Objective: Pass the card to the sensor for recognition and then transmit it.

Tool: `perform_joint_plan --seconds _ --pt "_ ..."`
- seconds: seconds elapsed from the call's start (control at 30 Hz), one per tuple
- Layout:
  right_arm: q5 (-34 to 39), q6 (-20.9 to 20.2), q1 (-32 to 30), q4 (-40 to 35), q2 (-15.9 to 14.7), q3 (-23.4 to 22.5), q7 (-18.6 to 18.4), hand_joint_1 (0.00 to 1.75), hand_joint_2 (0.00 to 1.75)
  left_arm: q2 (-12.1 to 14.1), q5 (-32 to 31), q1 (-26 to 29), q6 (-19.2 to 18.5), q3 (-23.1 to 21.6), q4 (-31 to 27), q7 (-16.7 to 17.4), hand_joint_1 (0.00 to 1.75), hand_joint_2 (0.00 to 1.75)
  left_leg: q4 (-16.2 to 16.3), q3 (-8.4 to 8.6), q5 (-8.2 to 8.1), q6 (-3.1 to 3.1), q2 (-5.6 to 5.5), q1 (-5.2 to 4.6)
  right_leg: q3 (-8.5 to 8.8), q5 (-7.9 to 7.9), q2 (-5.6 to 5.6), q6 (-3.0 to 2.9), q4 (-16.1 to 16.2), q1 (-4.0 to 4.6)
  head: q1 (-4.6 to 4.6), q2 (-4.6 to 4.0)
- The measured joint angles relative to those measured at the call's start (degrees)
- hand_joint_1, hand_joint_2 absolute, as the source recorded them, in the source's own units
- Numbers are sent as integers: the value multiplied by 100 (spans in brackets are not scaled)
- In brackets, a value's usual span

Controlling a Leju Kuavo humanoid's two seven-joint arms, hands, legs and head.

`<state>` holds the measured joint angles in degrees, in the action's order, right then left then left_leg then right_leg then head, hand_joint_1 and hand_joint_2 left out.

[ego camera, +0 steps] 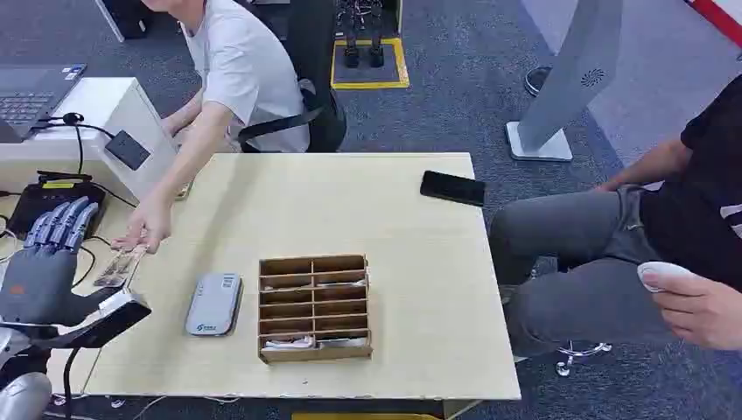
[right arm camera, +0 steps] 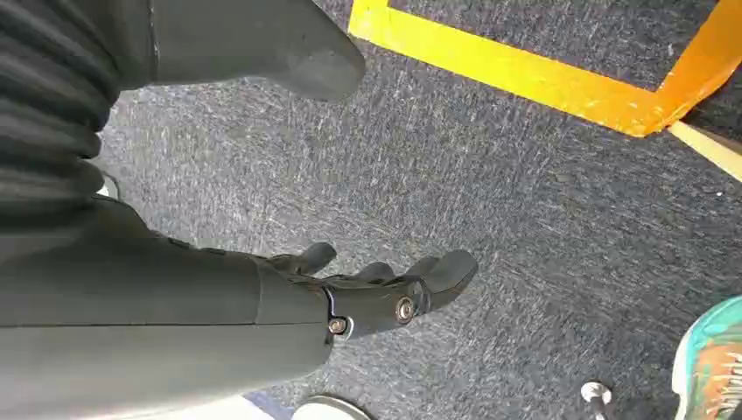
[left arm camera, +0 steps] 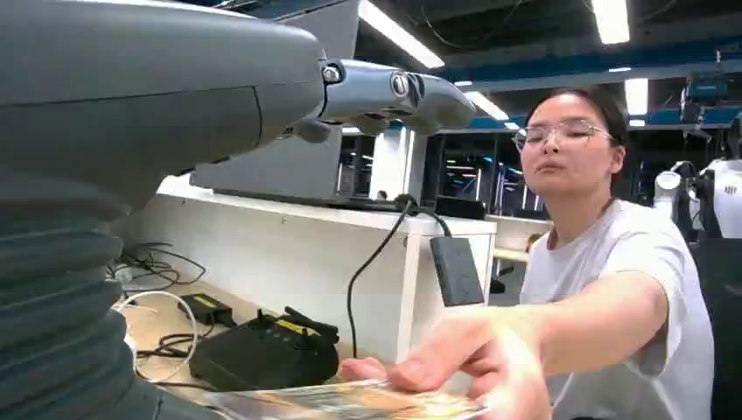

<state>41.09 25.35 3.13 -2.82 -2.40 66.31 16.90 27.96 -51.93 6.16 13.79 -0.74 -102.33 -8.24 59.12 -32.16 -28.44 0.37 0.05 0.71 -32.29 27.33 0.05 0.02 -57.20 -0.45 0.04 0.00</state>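
Observation:
A card [ego camera: 117,267] is held up near the left edge of the light wooden table [ego camera: 420,262]. A person's hand [ego camera: 144,227] grips it. The left wrist view shows the same card [left arm camera: 350,402] in that person's fingers [left arm camera: 455,359]. My left hand [ego camera: 48,258] is raised just left of the card, its fingers [left arm camera: 385,92] stretched out and holding nothing. The grey-white sensor [ego camera: 213,304] lies flat on the table to the right of the card. My right hand [right arm camera: 376,293] hangs over grey carpet, fingers apart and empty.
A wooden slotted box [ego camera: 315,306] stands right of the sensor. A black phone [ego camera: 452,187] lies at the far right of the table. A white stand with a black reader [ego camera: 127,149], a laptop [ego camera: 26,92] and a black device [ego camera: 57,201] crowd the left. Another person [ego camera: 665,254] sits at the right.

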Motion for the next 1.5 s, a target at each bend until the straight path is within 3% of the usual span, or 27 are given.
perform_joint_plan --seconds 0.2,0.23,0.27,0.73,0.8,0.9,1.17,1.3,1.37,1.5 --pt "0 0 0 0 0 2 0 0 175 -2 0 0 0 -2 0 0 0 175 0 0 0 0 0 0 0 0 0 0 0 0 0 0" --pt "0 0 0 0 0 2 0 0 175 -2 0 0 0 -2 0 0 175 175 0 0 0 0 0 0 0 0 0 0 0 0 0 0" --pt "0 0 0 0 0 2 0 0 175 -2 0 0 0 -2 0 0 169 175 0 0 0 0 0 0 0 0 0 0 0 0 0 0" --pt "13 2 0 0 0 7 0 0 175 -2 89 -4 31 -2 2 -11 175 175 0 0 0 0 0 0 0 0 0 0 0 0 0 0" --pt "15 4 0 0 0 15 -2 0 175 -4 105 -19 55 -2 4 -15 154 175 0 0 0 0 0 0 0 0 0 0 0 0 0 0" --pt "15 13 0 0 0 26 -20 0 175 -4 114 -35 61 -2 7 -20 175 175 0 0 0 0 0 0 -1 0 0 0 0 0 0 0" --pt "85 28 1 -2 0 31 -42 0 175 -13 190 -57 66 -2 50 -72 175 175 0 0 0 0 0 0 0 0 0 0 0 0 0 0" --pt "92 44 0 -4 -2 44 -42 0 175 -31 607 -55 35 -2 50 -282 175 175 0 -1 0 0 0 0 0 0 0 0 0 0 0 -2" --pt "120 44 0 -4 0 72 -52 0 175 -76 926 -56 -211 -2 50 -293 175 175 0 0 0 0 0 0 0 0 0 0 0 0 0 0" --pt "221 37 1 6 0 127 -59 0 175 -192 1806 -89 -1242 -2 50 113 175 175 0 0 0 0 0 -1 0 0 0 0 1 0 0 0"
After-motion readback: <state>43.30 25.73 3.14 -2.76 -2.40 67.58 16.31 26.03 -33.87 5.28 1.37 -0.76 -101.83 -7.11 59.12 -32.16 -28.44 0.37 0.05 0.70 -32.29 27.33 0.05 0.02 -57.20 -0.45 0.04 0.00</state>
